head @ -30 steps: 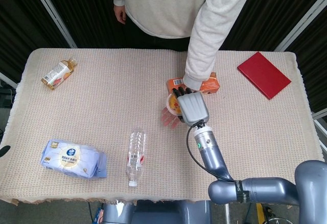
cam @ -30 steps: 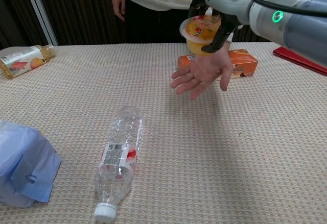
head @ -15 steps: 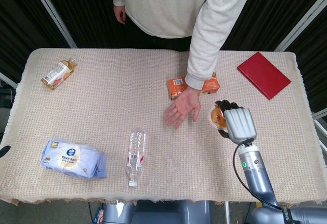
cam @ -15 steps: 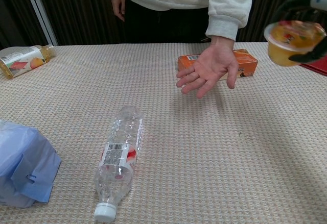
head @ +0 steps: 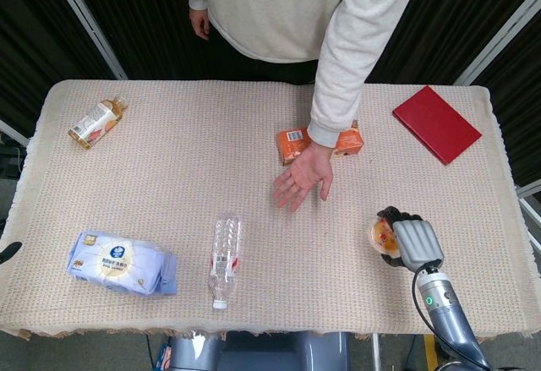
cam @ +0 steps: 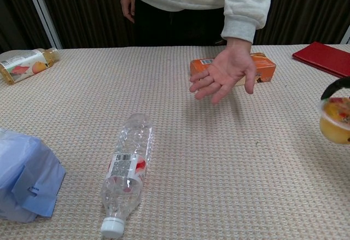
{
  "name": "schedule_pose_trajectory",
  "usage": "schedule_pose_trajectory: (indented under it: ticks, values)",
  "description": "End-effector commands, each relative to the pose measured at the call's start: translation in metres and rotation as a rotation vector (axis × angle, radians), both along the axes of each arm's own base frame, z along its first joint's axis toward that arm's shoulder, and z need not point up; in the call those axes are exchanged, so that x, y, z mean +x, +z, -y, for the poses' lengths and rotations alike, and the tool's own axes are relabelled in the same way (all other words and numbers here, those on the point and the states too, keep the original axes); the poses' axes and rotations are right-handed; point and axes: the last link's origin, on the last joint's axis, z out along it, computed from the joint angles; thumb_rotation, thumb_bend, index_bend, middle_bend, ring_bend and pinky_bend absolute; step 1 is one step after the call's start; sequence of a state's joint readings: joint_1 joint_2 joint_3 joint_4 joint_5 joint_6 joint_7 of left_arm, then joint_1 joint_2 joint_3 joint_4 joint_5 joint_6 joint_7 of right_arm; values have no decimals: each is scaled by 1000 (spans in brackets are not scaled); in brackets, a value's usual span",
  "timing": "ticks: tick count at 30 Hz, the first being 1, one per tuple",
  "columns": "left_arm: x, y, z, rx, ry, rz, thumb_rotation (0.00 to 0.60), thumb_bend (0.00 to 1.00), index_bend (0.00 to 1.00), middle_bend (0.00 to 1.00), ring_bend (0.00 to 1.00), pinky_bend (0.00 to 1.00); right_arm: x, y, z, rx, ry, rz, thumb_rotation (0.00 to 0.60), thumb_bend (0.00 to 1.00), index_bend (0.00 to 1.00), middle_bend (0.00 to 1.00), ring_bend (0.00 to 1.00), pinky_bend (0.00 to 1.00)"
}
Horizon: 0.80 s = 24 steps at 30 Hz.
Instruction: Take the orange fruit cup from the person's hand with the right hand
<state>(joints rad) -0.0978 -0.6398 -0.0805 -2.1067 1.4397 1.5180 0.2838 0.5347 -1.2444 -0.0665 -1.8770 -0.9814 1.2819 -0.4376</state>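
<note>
Holding the orange fruit cup point(head: 383, 235) now, the right hand point(head: 412, 242) has its fingers wrapped round it and has pulled back toward the robot's side, well apart from the person's hand point(head: 304, 179). A second ago the cup was right over that palm; the palm is now bare and hanging open above the table point(head: 169, 160). Cup and hand are over the table's right front part, well in from the edges. Plenty of bare cloth between them and the water bottle point(head: 224, 259). Left hand is just showing at the far left edge of the head view.
</note>
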Motion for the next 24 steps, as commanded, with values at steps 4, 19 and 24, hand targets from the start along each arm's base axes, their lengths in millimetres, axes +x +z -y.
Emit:
schedule_pose_trajectory:
  ticks: [4,19,24]
  values:
    - [0,0,0,1,-1,-2,600,0,1,0,0,0,-20,-3,-9,110,-16,-90,600,59,44,0,0,0]
    - [-3,4,-1,23,3,8,600,0,1,0,0,0,-7,40,-10,-213,227,-192,600,57,38,0,0,0]
    - [-3,5,0,28,-2,11,600,0,1,0,0,0,-4,46,-10,-279,241,-155,600,58,38,0,0,0]
